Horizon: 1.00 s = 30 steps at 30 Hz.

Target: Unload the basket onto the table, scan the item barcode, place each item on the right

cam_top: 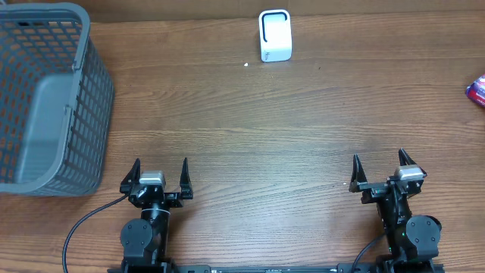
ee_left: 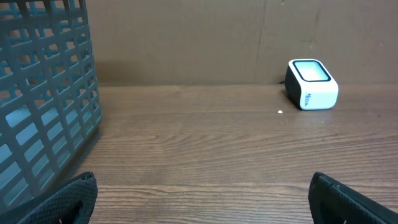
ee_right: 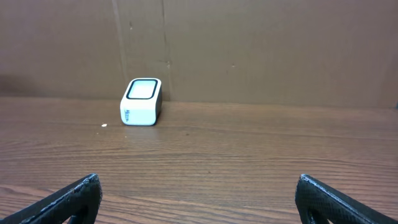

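A small white barcode scanner (cam_top: 274, 35) with a dark-framed window stands at the far middle of the wooden table; it also shows in the left wrist view (ee_left: 312, 83) and the right wrist view (ee_right: 142, 101). At the right edge, partly cut off, lies a red and blue packaged item (cam_top: 477, 92); no barcode shows on it. My left gripper (cam_top: 161, 168) (ee_left: 202, 186) rests at the near left, open and empty. My right gripper (cam_top: 379, 161) (ee_right: 198, 186) rests at the near right, open and empty. Both are far from the scanner and the item.
A large grey plastic basket (cam_top: 45, 98) (ee_left: 43, 93) fills the left side of the table, beyond and left of my left gripper. A tiny white speck (cam_top: 246, 64) lies near the scanner. A brown cardboard wall (ee_right: 249, 50) stands behind the table.
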{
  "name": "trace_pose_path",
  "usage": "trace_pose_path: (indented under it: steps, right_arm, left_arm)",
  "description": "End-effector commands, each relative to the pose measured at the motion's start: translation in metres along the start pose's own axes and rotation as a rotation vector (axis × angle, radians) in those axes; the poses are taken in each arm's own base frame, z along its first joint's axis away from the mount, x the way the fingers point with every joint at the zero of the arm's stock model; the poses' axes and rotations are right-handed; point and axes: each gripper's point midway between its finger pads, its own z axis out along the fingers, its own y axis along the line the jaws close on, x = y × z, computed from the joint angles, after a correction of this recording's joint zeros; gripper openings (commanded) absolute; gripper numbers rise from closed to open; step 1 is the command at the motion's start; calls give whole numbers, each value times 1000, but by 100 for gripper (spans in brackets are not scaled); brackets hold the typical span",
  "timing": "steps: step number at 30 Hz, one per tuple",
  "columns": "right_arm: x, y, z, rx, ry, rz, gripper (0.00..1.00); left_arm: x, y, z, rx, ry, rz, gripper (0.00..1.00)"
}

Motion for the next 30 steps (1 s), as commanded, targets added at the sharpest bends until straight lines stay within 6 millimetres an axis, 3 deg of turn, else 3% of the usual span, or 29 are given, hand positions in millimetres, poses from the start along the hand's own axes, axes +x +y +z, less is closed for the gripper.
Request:
trace_pose_path:
  steps: [1, 30]
  right_arm:
    - [1, -2, 0, 12, -8, -3, 100]
    - [1, -2, 0, 12, -8, -3, 100]
  left_arm:
    - [0, 5, 0, -25, -6, -5, 100]
    - [0, 0, 0, 4, -7, 12, 100]
